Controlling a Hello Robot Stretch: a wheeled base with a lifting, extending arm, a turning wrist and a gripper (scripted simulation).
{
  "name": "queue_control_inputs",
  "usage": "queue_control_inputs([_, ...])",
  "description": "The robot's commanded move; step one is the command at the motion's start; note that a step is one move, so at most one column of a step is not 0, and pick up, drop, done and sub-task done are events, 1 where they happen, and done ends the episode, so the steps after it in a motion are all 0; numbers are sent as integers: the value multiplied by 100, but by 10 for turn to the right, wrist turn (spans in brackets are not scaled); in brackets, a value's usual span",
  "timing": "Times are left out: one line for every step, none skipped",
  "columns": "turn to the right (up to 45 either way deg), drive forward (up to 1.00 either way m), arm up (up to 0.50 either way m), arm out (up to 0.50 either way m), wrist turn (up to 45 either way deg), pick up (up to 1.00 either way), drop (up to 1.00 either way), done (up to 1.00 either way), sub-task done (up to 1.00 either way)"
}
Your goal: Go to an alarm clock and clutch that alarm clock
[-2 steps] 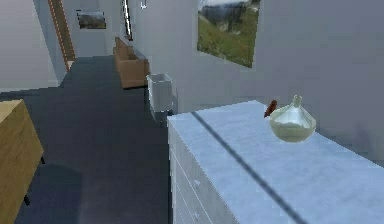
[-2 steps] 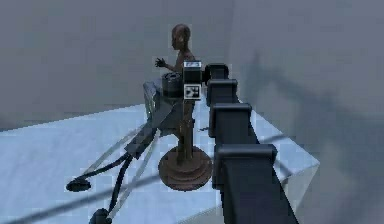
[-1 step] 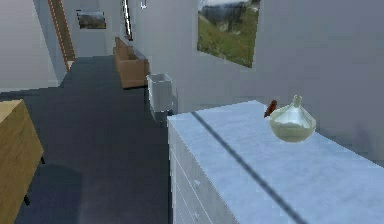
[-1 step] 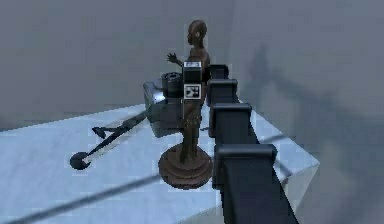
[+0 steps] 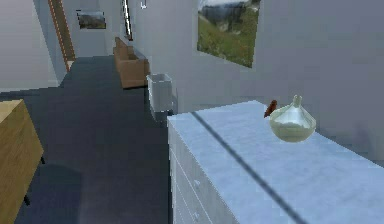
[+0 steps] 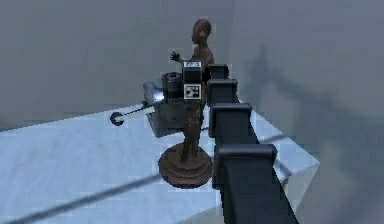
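My arm (image 6: 240, 150) reaches out over a pale blue-white dresser top (image 6: 70, 165). The gripper (image 6: 120, 118) sits left of the two white marker squares (image 6: 192, 82), its thin fingers pointing toward the arm side view's left. Right behind it a grey, shiny box-like thing stands on the top, but the gripper holds nothing. A brown statue of a standing figure (image 6: 200, 50) on a round base (image 6: 187, 168) stands on the top right by the arm. In the forward view, the same dresser (image 5: 230, 160) carries a cream bulb-shaped vase (image 5: 292, 122) and a small reddish-brown thing (image 5: 270, 108) beside it.
A dark-floored hallway (image 5: 100, 110) runs ahead at the forward view's left. A white bin (image 5: 161, 93) and a brown sofa (image 5: 130, 62) stand along the wall, under a landscape picture (image 5: 228, 30). A wooden table corner (image 5: 15, 150) juts in at the left edge.
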Motion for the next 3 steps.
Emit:
queue_control_inputs([0,0,0,0,180,0,0,0,0])
queue_control_inputs([0,0,0,0,0,100,0,0,0])
queue_control_inputs([0,0,0,0,0,0,0,100,0])
